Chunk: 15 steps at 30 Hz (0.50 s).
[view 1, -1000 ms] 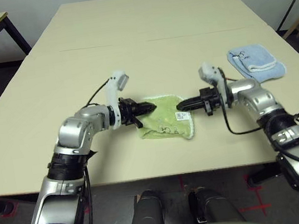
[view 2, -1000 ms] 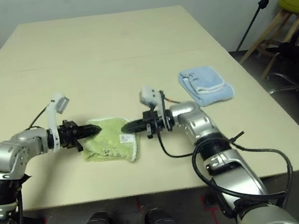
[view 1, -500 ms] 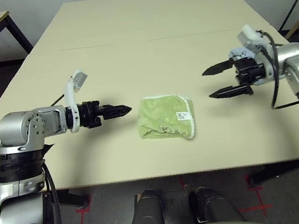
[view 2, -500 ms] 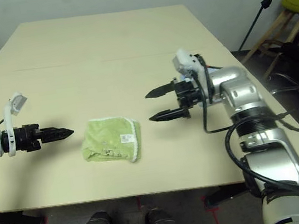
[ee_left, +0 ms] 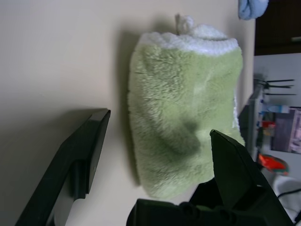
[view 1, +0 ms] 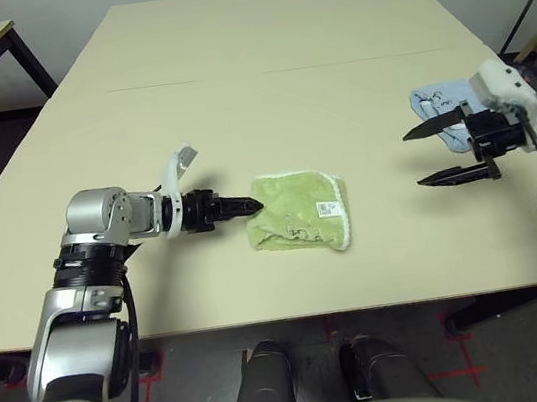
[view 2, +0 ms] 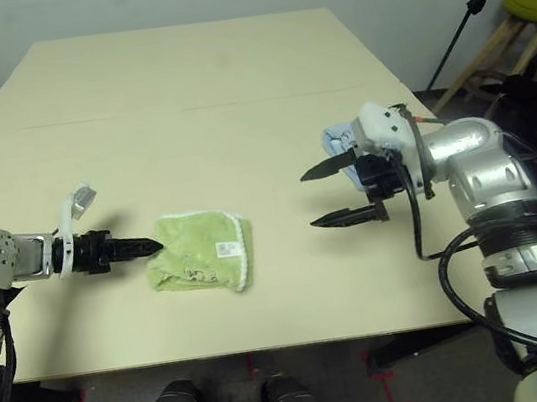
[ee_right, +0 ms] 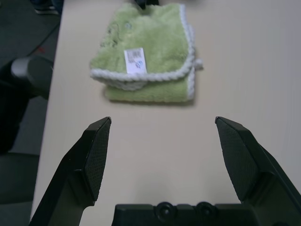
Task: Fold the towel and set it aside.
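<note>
blue cloth [view 1: 436,100] partly hidden behind right gripper [view 1: 450,150]

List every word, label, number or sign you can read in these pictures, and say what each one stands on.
None can be read.
White tag on the towel: dark print, too blurred to read.
Dark embroidery on the towel, near its front edge: too small to read.
Light-blue cloth: no marking shows.
</note>
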Available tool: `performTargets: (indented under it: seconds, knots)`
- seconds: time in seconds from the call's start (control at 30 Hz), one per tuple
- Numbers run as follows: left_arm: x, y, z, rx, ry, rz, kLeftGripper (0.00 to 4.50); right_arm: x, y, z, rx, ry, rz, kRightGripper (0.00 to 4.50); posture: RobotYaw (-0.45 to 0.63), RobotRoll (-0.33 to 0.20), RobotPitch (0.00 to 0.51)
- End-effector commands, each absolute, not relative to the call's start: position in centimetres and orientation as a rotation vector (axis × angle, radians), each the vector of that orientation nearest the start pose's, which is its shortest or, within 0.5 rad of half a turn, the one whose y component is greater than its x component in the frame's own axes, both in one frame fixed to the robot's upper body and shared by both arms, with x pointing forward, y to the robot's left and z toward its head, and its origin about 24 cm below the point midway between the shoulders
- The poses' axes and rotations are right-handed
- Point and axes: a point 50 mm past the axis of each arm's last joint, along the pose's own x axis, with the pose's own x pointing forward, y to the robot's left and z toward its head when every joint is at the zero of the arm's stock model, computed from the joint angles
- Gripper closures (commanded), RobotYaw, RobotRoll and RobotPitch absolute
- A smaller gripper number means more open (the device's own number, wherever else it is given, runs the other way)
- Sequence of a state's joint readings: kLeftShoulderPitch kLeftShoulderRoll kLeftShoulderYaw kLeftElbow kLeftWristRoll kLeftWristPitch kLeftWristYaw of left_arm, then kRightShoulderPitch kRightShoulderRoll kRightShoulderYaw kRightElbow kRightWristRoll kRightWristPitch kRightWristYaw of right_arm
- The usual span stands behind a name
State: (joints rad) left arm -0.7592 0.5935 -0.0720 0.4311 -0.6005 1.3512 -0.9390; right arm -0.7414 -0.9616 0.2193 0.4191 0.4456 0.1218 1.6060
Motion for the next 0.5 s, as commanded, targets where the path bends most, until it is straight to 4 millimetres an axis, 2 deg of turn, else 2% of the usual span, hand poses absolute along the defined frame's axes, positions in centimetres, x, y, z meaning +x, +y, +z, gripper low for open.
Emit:
performTargets:
  seconds: [0.03, 0.27, 0.5]
  knots:
    - [31.0, 17.9, 11.4, -0.497, 1.003, -0.942, 0.03, 29.9, -25.0, 20.2, -0.508, 0.319, 1.468, 0.04, 0.13, 0.0, 0.132]
    - [30.7, 16.1, 11.1, -0.566, 1.027, -0.995, 0.03, 29.8, -25.5, 20.4, -0.492, 0.345, 1.458, 0.04, 0.12, 0.0, 0.14]
    - [30.5, 14.9, 10.7, -0.644, 1.058, -0.999, 0.03, 30.0, -24.9, 20.1, -0.455, 0.311, 1.466, 0.04, 0.11, 0.0, 0.14]
